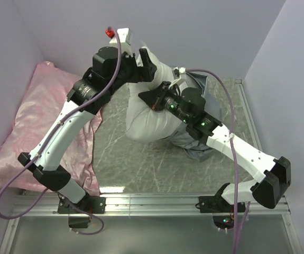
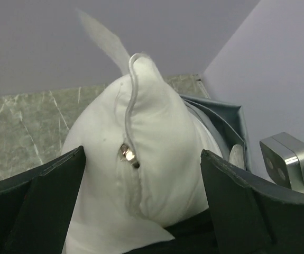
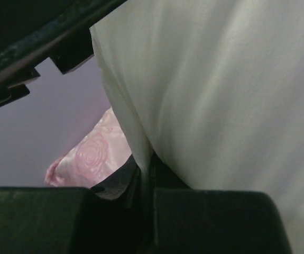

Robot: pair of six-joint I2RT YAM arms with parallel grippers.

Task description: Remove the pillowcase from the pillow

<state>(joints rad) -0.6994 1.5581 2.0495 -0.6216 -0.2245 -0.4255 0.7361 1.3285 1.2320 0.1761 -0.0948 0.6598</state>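
Pillowcase (image 1: 194,151), a soft, matte grey sack that looks light and limp, lies bunched along the right side of the plump white pillow (image 1: 144,119) at the middle of the marbled table (image 1: 141,164). Its slack rim seems the best place to take hold, since the smooth, faintly glossy pillow should slide free. The left gripper (image 2: 142,152), fingers spread wide, clasps the pillow's seamed far end, which fills the gap, while the right gripper (image 3: 144,174), fingers all but together, pinches a pale fold of the pillow; a small metal zip pull (image 2: 126,153) glints on the seam.
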